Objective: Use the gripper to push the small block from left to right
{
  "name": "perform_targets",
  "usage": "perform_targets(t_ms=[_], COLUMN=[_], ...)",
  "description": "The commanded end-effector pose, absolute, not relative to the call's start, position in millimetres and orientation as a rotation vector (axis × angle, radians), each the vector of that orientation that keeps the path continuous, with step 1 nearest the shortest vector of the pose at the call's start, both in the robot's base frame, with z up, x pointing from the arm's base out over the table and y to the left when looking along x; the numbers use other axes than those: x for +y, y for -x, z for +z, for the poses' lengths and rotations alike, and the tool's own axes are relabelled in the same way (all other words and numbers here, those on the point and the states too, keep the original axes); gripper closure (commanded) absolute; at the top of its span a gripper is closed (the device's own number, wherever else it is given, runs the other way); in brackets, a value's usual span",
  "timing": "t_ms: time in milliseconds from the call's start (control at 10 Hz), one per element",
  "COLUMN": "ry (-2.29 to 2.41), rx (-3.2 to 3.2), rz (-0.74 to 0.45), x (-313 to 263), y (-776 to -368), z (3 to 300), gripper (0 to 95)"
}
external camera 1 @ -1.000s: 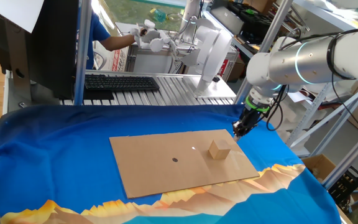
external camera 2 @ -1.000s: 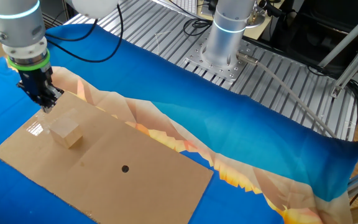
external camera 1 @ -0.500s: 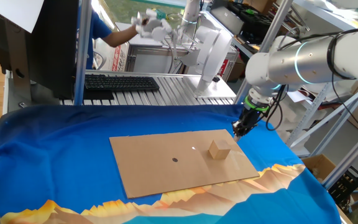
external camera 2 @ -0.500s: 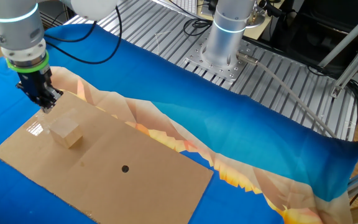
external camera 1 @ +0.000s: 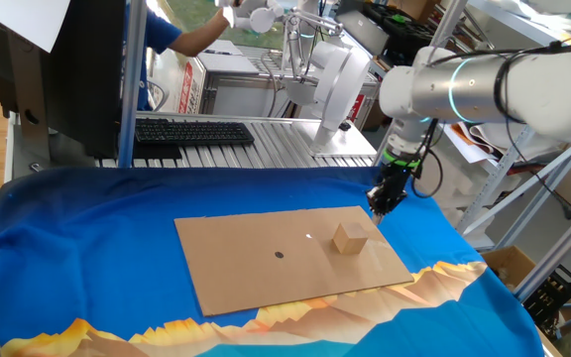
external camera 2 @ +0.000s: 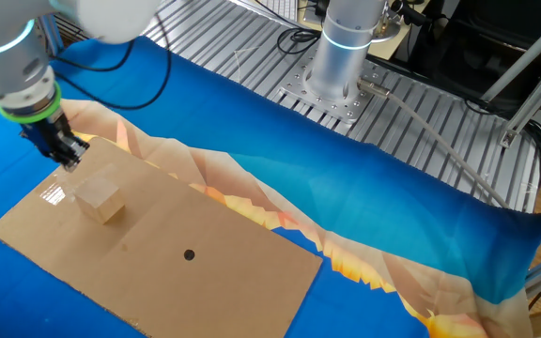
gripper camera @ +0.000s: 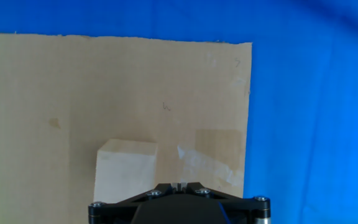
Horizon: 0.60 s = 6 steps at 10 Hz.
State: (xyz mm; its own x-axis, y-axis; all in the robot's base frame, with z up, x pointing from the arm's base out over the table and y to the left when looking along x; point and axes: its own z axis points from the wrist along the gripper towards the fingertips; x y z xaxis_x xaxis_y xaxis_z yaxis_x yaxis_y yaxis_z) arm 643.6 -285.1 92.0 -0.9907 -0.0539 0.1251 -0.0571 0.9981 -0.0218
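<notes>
Block: the small light tan wooden cube [external camera 1: 349, 239] sits on the large flat brown cardboard sheet [external camera 1: 256, 268], toward its right end in the one fixed view, right of the small dark dot [external camera 1: 279, 254] on the sheet.
Surroundings: the sheet lies on a blue cloth with an orange mountain print [external camera 1: 87, 228]; a black keyboard [external camera 1: 191, 131] lies on the ribbed metal table at the far side.
Handling, our judgement: we take the cube to be light and rigid, with flat faces; on smooth cardboard it should slide easily. An off-centre push would likely turn it rather than carry it straight.
Contact point, our judgement: no grasp is needed; we would press the fingertips flat against the middle of one upright face, low down, so the cube does not tip.
Gripper: the small black narrow-fingered gripper under its green ring [external camera 1: 379, 199] has its jaws together and holds nothing; in the hand view the fingertips meet just above the bottom edge.
Pose: the gripper points nearly straight down, near the sheet's far right corner, close beside the cube but apart from it [external camera 2: 68, 161].
Arm: the bulky white-grey robot arm [external camera 1: 464, 89] reaches in from the right in the one fixed view.
Hand view: the cube [gripper camera: 127, 171] lies just left of the shut fingertips.
</notes>
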Motion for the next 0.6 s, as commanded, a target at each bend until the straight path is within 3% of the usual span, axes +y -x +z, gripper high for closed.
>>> perform_targets(t_ms=[100, 600], ry=[-0.1, -0.145], rx=[-3.098, -3.156], rz=[0.076, 0.075], x=[-285.6, -285.6], y=[-640.1, -641.4], z=[91.9, 90.4], gripper=[95.0, 95.0])
